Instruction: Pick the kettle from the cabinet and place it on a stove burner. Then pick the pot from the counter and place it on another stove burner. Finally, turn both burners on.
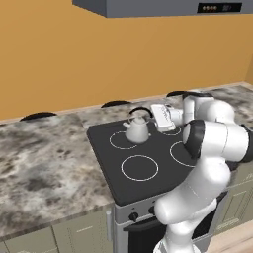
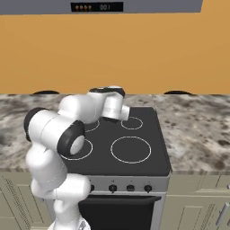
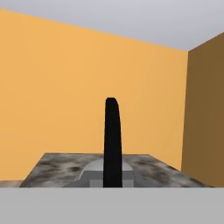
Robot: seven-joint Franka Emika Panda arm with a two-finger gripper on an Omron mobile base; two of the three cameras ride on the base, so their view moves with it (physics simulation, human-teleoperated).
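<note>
held upright in the air near the rear left ring of the stove [image 1: 148, 163]: kettle [image 1: 137, 129]. gripping the arched black handle [image 3: 112, 140] from the side with closed claw [image 1: 154, 116], not yet letting go. judging kettle as light, rigid, smooth-sided and likely slippery; taking hold at handle top, never the cone body. surrounding the stove on both sides: table [image 1: 44, 158].

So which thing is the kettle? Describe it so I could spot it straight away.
Find the black glass cooktop set into the marbled counter under the orange wall. The kettle hangs in the air near the back left burner ring, seen from the left base view, with the gripper shut on its handle. It is small, silver-grey and cone-shaped, with an arched black handle, the only vessel above the glass.
</note>
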